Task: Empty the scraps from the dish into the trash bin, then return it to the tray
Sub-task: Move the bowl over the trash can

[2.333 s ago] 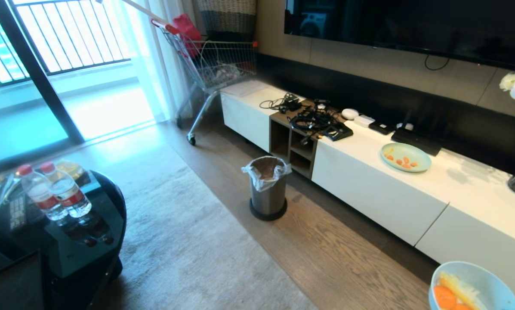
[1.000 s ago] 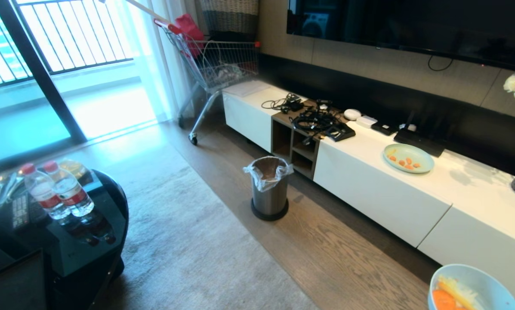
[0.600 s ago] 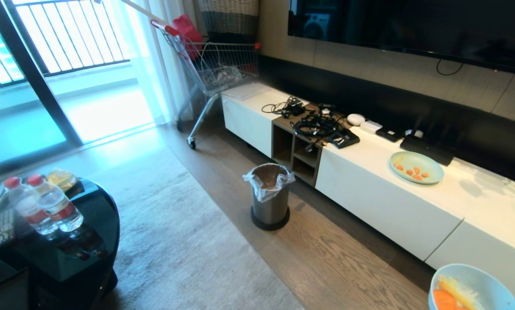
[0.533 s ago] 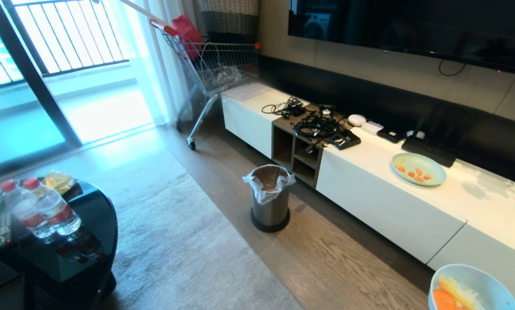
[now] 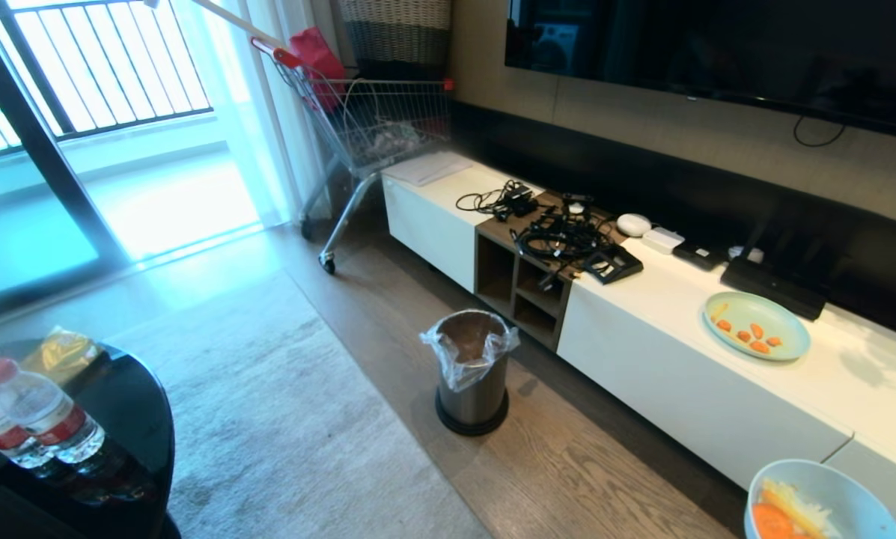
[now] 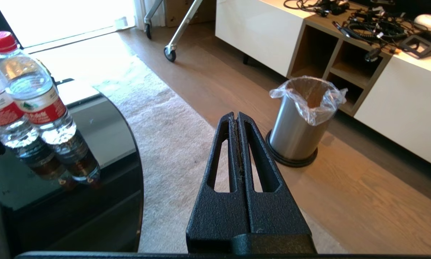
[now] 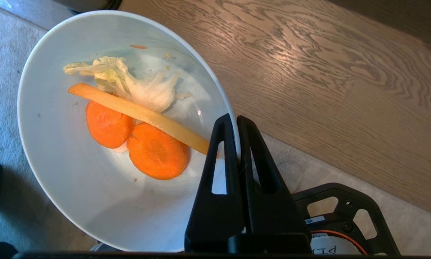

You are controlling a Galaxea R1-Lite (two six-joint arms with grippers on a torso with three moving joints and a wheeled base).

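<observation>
- The white TV cabinet (image 5: 687, 352) is running along the wall from twelve to four o'clock
- The trash bin (image 5: 471, 372) is standing on the floor at centre
- The dish (image 7: 93, 144), sitting at five o'clock, is carrying the scraps (image 7: 136, 122)
- The right gripper (image 7: 236, 124) is clamping the dish's rim
- The left gripper (image 6: 236, 118) is pressing its fingers together, empty

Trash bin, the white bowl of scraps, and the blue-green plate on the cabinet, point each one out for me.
trash bin (image 5: 475, 389): head view, on its steel side wall.
white bowl (image 7: 75, 190): right wrist view, on its bare inner surface.
blue-green plate (image 5: 784, 346): head view, on its rim.
</observation>
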